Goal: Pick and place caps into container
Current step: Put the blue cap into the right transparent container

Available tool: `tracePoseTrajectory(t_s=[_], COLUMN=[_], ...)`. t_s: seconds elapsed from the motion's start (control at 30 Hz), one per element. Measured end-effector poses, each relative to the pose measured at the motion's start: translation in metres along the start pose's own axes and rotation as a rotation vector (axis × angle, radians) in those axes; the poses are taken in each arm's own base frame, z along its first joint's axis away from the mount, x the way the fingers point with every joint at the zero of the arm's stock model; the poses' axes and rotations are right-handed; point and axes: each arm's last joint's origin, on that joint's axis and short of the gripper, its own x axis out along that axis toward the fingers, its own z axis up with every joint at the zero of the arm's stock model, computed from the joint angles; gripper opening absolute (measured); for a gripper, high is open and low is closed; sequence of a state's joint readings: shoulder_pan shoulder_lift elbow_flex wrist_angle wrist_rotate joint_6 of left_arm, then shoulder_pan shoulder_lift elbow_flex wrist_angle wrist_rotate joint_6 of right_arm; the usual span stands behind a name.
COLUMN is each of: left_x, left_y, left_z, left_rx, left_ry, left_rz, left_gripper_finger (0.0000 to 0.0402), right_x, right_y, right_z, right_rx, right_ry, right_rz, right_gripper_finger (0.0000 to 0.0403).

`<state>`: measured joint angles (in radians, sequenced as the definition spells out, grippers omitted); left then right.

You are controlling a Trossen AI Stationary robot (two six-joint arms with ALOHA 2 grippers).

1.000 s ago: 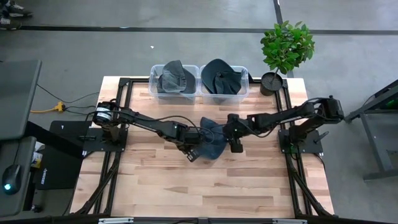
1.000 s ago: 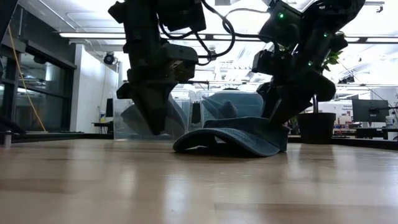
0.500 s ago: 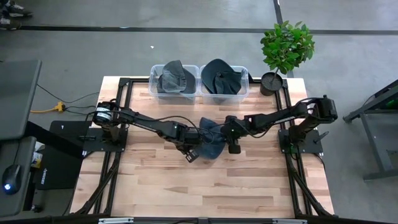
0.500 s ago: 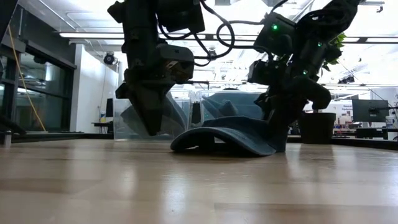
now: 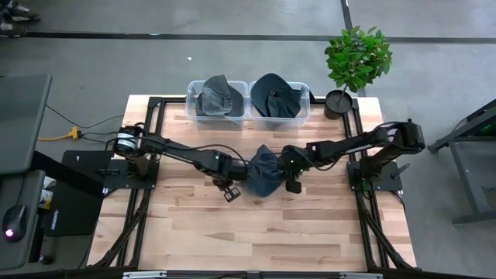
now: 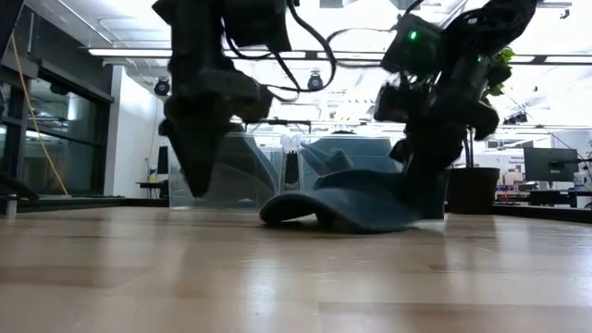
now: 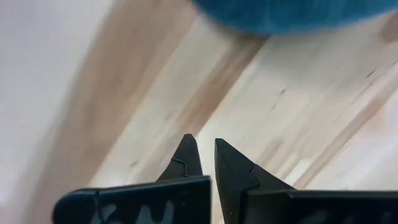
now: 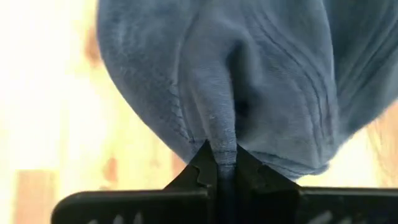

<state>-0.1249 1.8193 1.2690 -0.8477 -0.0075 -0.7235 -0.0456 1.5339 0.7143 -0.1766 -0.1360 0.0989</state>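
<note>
A dark blue denim cap (image 5: 262,173) lies bunched on the wooden table's middle; it also shows in the low view (image 6: 342,202). My right gripper (image 5: 282,167) stands at the cap's right side, shut on its cloth (image 8: 249,81). My left gripper (image 5: 230,191) hovers just left of the cap over bare wood, shut and empty (image 7: 202,142); the cap's edge (image 7: 292,12) shows beyond it. A grey-blue cap (image 5: 217,96) lies in the left clear bin and a darker cap (image 5: 277,94) in the right bin. My right gripper pinches a raised fold of the cap's cloth (image 8: 222,140) between its two fingers, at the cap's right side. The fingers slant down from the table's right. The cloth humps up at the fingers (image 6: 407,180), while the cap's left part rests on the table.
Two clear plastic bins (image 5: 191,102) (image 5: 308,102) stand side by side at the table's far edge. A potted plant (image 5: 356,58) stands at the far right corner. Bare wood lies in front of the cap toward the near edge.
My left gripper has moved only slightly left, still just beside the cap. The cap has kept about the same size and shape, its right side raised at my right gripper, its left part staying on the table.
</note>
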Motion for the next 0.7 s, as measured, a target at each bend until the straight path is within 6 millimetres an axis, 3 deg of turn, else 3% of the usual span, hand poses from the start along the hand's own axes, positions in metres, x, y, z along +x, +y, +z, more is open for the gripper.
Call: tracePoseTrajectory(t_s=[0.33,0.7], left_x=[-0.025,-0.068], left_y=[0.008,0.01], left_z=[-0.003,0.005], left_rx=[0.065,0.121], left_ry=[-0.121,-0.467], left_rz=[0.106,0.137], left_gripper_finger=[0.003,0.0098], right_x=[-0.068,-0.149], right_y=[0.014,0.024], right_z=[0.011,0.007], right_rx=[0.12,0.242], right_ry=[-0.185,-0.452], right_rz=[0.179,0.354], right_gripper_finger=[0.0003,0.0003])
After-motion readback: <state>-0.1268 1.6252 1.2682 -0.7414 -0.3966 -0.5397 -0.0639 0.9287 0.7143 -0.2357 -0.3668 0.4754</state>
